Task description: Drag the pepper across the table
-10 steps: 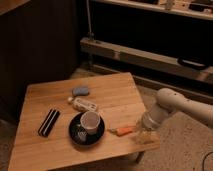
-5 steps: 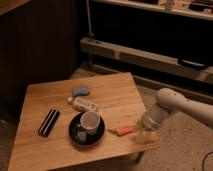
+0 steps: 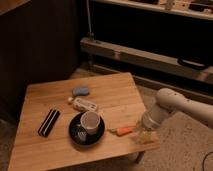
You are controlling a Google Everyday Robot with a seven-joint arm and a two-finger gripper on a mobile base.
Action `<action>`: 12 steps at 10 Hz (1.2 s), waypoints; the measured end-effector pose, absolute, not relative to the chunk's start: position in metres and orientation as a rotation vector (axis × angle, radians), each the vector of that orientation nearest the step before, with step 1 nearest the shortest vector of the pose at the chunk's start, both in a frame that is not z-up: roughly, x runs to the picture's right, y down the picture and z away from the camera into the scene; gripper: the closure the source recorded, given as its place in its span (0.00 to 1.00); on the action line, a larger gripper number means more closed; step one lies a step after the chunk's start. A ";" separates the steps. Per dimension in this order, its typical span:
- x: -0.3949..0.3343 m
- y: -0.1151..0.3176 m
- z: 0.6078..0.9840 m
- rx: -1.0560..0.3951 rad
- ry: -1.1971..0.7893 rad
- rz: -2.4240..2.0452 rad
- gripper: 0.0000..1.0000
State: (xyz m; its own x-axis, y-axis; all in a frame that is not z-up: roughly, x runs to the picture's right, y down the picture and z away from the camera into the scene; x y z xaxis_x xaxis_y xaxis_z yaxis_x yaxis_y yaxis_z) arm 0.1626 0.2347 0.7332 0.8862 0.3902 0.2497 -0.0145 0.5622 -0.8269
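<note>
The small orange pepper [image 3: 123, 130] lies on the light wooden table [image 3: 55, 150] near its right front edge, paler stem end pointing left. My gripper [image 3: 141, 134] reaches down from the white arm [image 3: 176, 105] on the right and hovers just right of the pepper, at the table's right front corner. It is well above the table and does not touch the pepper.
A white cup [image 3: 90, 122] stands on a dark plate [image 3: 75, 135] left of the pepper. A whitish wrapped packet [image 3: 85, 104] and a blue-grey object [image 3: 80, 91] lie behind it. A black striped bar [image 3: 48, 122] lies at the left. Metal shelving stands behind.
</note>
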 end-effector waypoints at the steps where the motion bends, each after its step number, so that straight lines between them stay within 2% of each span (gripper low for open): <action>1: 0.163 0.231 0.735 -0.919 -0.456 0.253 0.48; 4: 0.165 0.219 0.735 -0.768 -0.493 0.237 0.48; 12: 0.129 0.201 0.767 -0.742 -0.512 0.152 0.48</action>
